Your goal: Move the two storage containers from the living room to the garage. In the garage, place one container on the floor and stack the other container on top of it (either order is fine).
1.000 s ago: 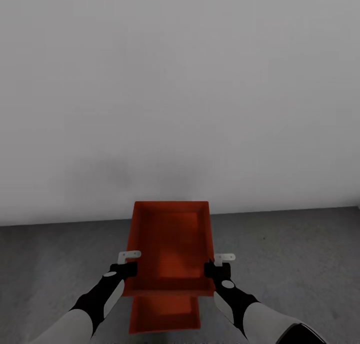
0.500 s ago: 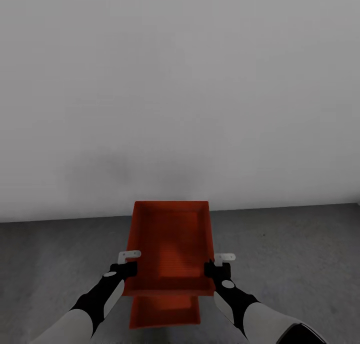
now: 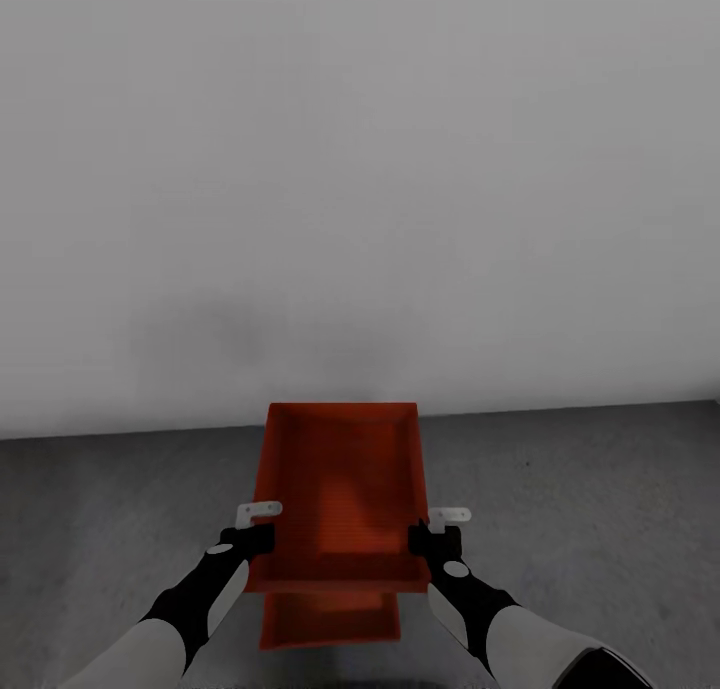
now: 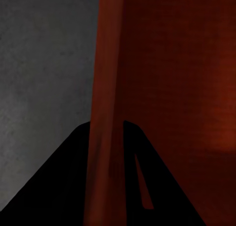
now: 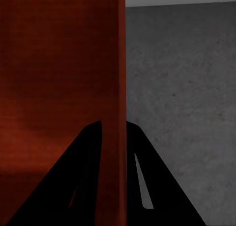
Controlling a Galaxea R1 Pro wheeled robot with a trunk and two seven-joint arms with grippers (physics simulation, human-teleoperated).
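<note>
Upper storage container (image 3: 340, 494), orange-red and empty inside, held level above the grey concrete floor (image 3: 600, 489), near a plain white wall (image 3: 360, 169). Left hand (image 3: 258, 526) clamped over its left wall; right hand (image 3: 440, 529) clamped over its right wall (image 5: 120, 113). Second storage container (image 3: 330, 624), also empty where visible, lying on the floor directly beneath, mostly hidden by the upper one.

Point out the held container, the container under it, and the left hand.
Held container (image 3: 340, 489): head view, on its inner bottom.
Lower container (image 3: 330, 624): head view, on the part visible below the held one.
Left hand (image 3: 252, 531): head view, at the fingertips gripping the held container's left wall.
</note>
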